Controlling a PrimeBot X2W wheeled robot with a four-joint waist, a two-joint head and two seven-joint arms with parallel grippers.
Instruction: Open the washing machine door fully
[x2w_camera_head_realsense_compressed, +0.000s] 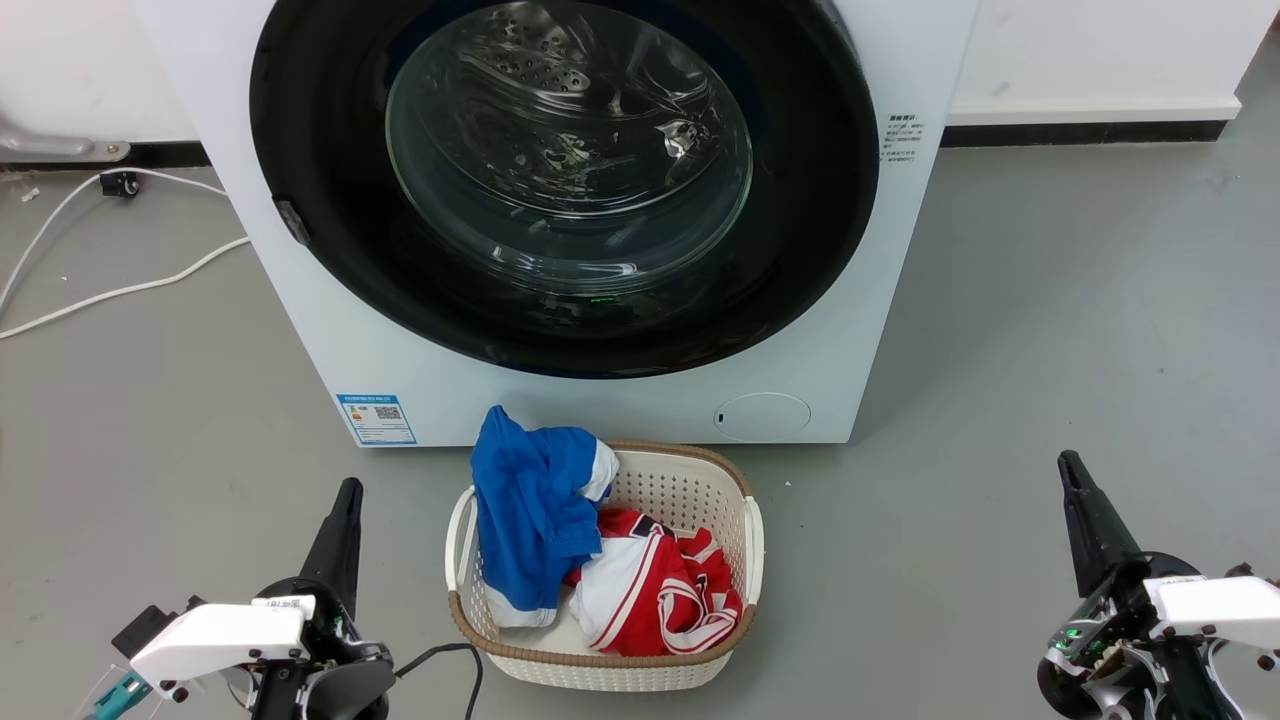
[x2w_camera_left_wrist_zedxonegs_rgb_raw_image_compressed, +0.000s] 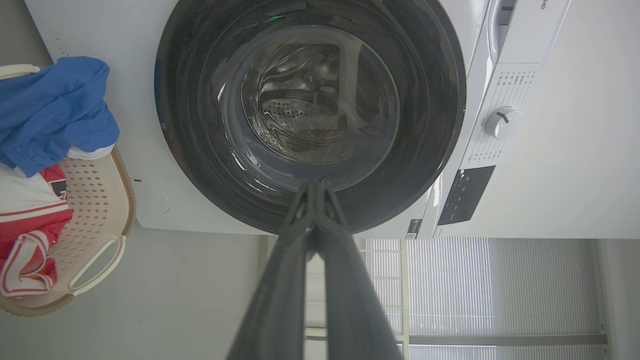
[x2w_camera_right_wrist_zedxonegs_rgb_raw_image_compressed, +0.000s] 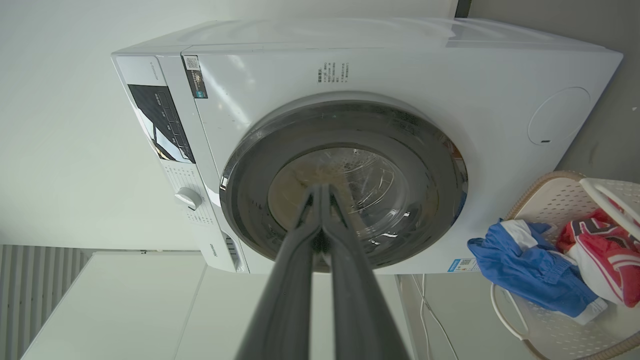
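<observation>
washing machine door (x2w_camera_head_realsense_compressed: 566, 170) shut; left claw (x2w_camera_head_realsense_compressed: 349, 487) and right claw (x2w_camera_head_realsense_compressed: 1068, 460) closed, empty. Probably hook rim tab (x2w_camera_head_realsense_compressed: 292, 222), swing wide.

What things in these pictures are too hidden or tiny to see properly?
- Head view: the top of the washing machine door is cut off by the upper edge.
- Head view: the print on the blue label is too small to read.
- Head view: the floor of the basket is hidden under the blue garment and red garment.
</observation>
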